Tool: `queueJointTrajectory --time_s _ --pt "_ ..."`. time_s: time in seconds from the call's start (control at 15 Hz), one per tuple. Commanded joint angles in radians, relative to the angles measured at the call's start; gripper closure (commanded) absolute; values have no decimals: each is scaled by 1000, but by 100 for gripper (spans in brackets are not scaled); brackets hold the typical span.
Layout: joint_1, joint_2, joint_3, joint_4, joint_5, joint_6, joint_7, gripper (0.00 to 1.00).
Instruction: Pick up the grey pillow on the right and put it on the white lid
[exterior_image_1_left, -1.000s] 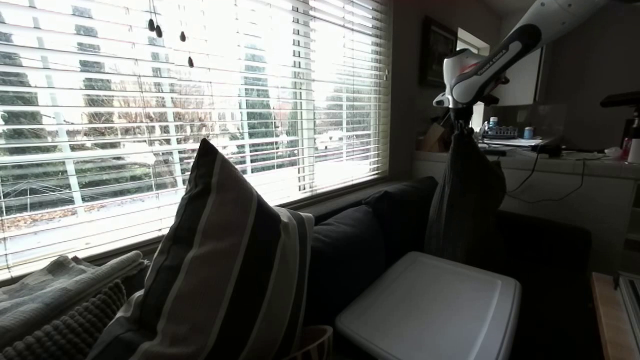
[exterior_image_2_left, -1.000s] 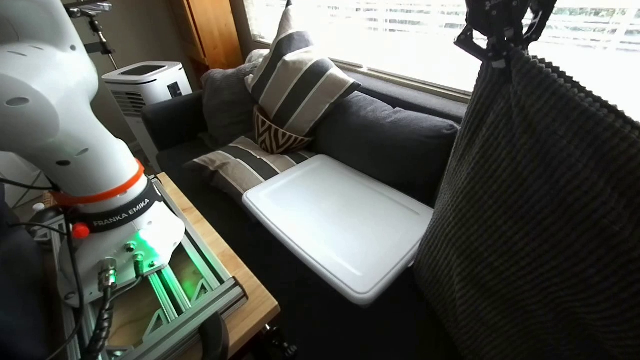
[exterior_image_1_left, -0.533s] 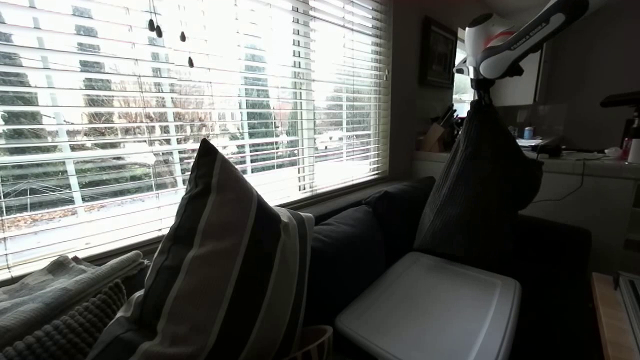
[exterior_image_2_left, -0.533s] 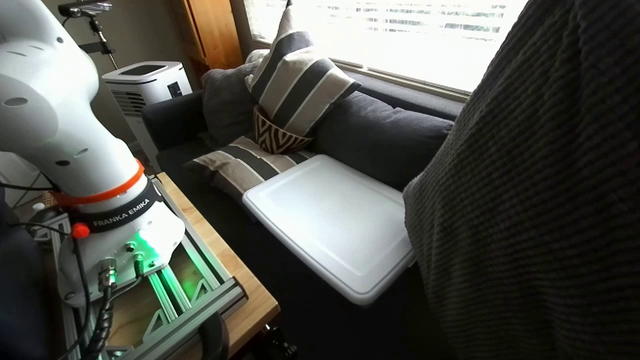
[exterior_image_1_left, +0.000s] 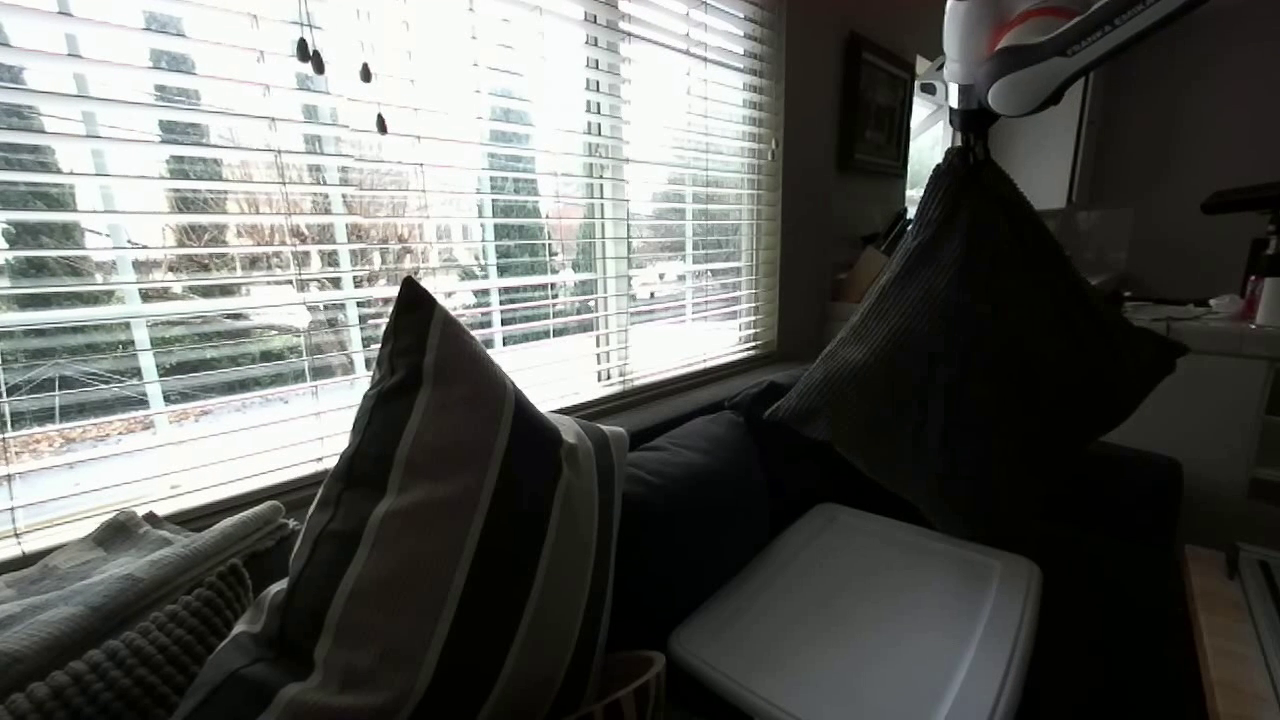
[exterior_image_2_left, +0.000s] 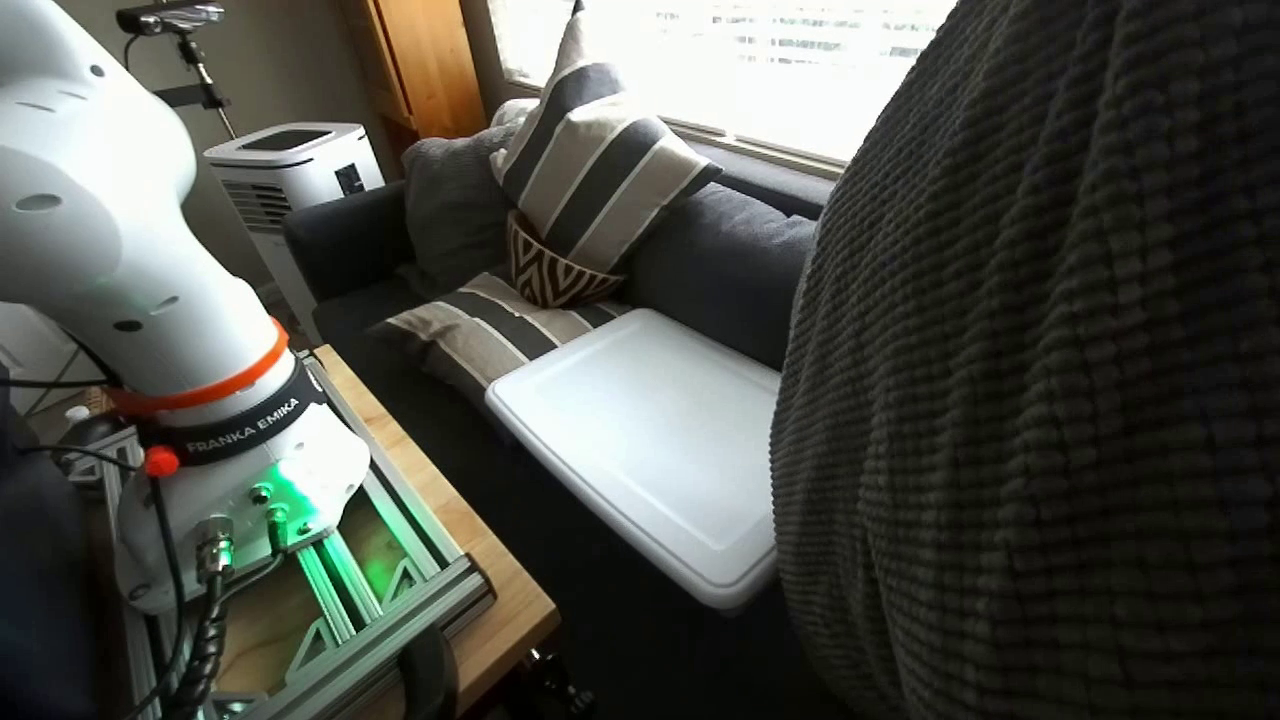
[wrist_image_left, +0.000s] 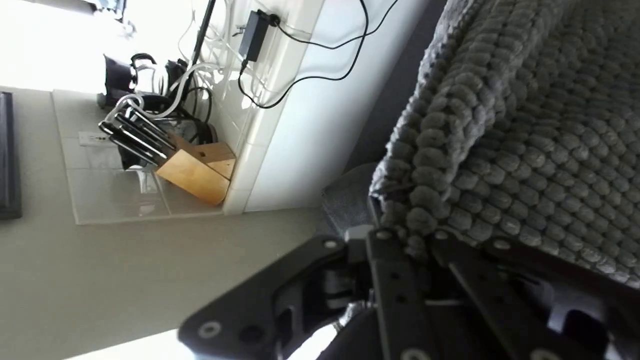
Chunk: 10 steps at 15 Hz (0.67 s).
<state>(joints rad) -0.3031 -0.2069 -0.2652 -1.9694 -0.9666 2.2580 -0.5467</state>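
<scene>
In an exterior view, left to right: striped cushion (exterior_image_2_left: 605, 150), white plastic lid (exterior_image_2_left: 645, 445), then ribbed dark-grey pillow (exterior_image_2_left: 1040, 380), which blocked sight of the lid's right end. Carry probably needed to go leftward there, then down. Claw (exterior_image_1_left: 968, 153) was pinched tight on the pillow's top corner; pillow hung below, diagonal near vertical.

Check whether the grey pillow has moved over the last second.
Yes. In an exterior view, the grey pillow has shifted toward the picture's left and hides more of the white lid, which has not moved.
</scene>
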Motion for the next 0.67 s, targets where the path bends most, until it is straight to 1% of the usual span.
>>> queueJointTrajectory --time_s 0.0,0.2,0.33,0.6 --pt "46 -85 52 -33 -109 -48 38 98" --pt "102 -99 93 -72 -137 -42 -32 98" --pt "139 -85 125 -94 -152 -55 -60 98" --pt "206 -71 167 -141 -162 -42 -147 98"
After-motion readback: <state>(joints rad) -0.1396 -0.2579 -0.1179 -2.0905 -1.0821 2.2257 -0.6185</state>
